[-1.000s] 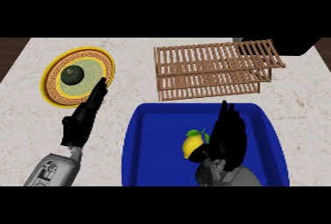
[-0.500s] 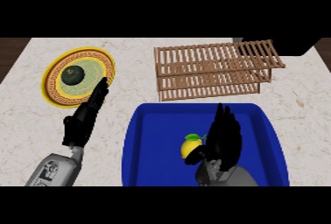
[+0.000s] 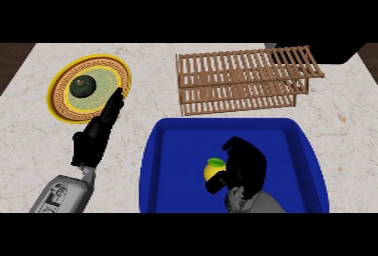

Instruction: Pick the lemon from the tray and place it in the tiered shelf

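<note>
A yellow lemon (image 3: 212, 169) with a green leaf lies in the blue tray (image 3: 170, 165) at the lower middle. My right hand (image 3: 246, 165) is over the tray, its fingers curled down against the lemon's right side and hiding part of it. The wooden tiered shelf (image 3: 244, 80) stands behind the tray at the upper right. My left hand (image 3: 96, 135) rests open on the counter left of the tray, fingers pointing up toward a plate.
A yellow patterned plate (image 3: 65, 102) with a dark green round fruit (image 3: 83, 86) sits at the upper left. A dark object (image 3: 347, 52) shows at the counter's far right corner. Bare marble counter lies between the plate and the shelf.
My right hand's fingers have folded down from pointing up and closed around the lemon. The lemon has shifted slightly left and down. The left hand has not moved.
</note>
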You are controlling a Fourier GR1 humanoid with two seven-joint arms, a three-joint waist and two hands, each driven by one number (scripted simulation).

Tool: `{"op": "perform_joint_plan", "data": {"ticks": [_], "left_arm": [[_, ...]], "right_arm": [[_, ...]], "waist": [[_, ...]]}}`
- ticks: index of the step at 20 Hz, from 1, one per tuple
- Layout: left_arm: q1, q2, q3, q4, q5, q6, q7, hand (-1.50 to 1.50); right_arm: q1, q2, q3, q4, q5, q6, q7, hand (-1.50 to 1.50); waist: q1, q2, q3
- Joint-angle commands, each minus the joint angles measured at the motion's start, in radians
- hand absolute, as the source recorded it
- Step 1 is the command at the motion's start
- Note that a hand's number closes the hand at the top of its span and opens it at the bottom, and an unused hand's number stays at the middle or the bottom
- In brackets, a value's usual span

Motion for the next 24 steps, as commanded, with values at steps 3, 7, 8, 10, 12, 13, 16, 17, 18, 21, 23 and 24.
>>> {"op": "perform_joint_plan", "data": {"ticks": [3, 7, 8, 10, 12, 13, 16, 17, 18, 21, 23, 24], "left_arm": [[-0.028, -0.004, 0.015, -0.006, 0.006, -0.013, 0.046, 0.00], [0.031, -0.004, 0.003, -0.040, -0.003, -0.017, 0.025, 0.00], [0.033, -0.017, 0.007, -0.056, -0.012, -0.009, 0.035, 0.00], [-0.003, -0.041, -0.011, -0.041, -0.034, 0.012, 0.061, 0.00], [-0.012, -0.041, -0.003, 0.000, -0.026, -0.007, 0.019, 0.00], [-0.037, -0.036, 0.006, 0.029, -0.006, -0.038, 0.010, 0.00], [-0.010, -0.039, -0.011, 0.029, -0.042, -0.027, -0.012, 0.00], [-0.028, -0.039, 0.001, -0.007, -0.032, -0.020, 0.041, 0.00], [-0.043, -0.015, 0.036, 0.033, -0.017, -0.035, 0.019, 0.00], [-0.012, -0.035, 0.016, 0.023, -0.022, -0.029, -0.001, 0.00], [-0.009, -0.044, 0.009, 0.039, -0.036, -0.018, -0.008, 0.00], [-0.034, -0.041, 0.016, 0.045, -0.042, -0.016, 0.008, 0.00]], "right_arm": [[-0.019, 0.003, 0.068, 0.021, 0.071, -0.018, 0.241, 1.50], [-0.070, 0.003, 0.064, 0.073, 0.064, -0.059, 0.241, 1.50], [-0.083, 0.003, 0.133, -0.004, 0.031, -0.020, 0.241, 1.50], [-0.160, 0.003, 0.331, 0.009, -0.066, -0.039, 0.226, 1.50], [-0.147, 0.003, 0.439, 0.002, -0.137, -0.056, 0.080, 1.50], [-0.195, 0.003, 0.449, -0.005, -0.187, -0.029, -0.004, 1.50], [-0.299, 0.003, 0.521, -0.038, -0.259, -0.155, 0.092, 1.50], [-0.313, 0.003, 0.520, -0.077, -0.234, -0.169, 0.095, 1.50], [-0.278, 0.003, 0.501, -0.132, -0.220, -0.215, 0.070, 1.50], [-0.273, 0.003, 0.470, -0.251, -0.165, -0.295, 0.053, 1.50], [-0.322, 0.003, 0.473, -0.258, -0.118, -0.328, 0.081, 1.50], [-0.359, 0.003, 0.473, -0.281, -0.114, -0.294, 0.120, 1.50]], "waist": [[-0.005, 0.006, 0.002], [0.009, 0.008, 0.002], [0.000, 0.007, 0.002], [0.014, 0.009, 0.002], [0.027, 0.012, 0.002], [0.033, 0.016, 0.002], [0.033, 0.012, 0.002], [0.023, 0.009, 0.002], [0.018, 0.009, 0.002], [0.009, 0.001, 0.002], [0.010, 0.002, 0.001], [0.006, 0.001, 0.001]]}}
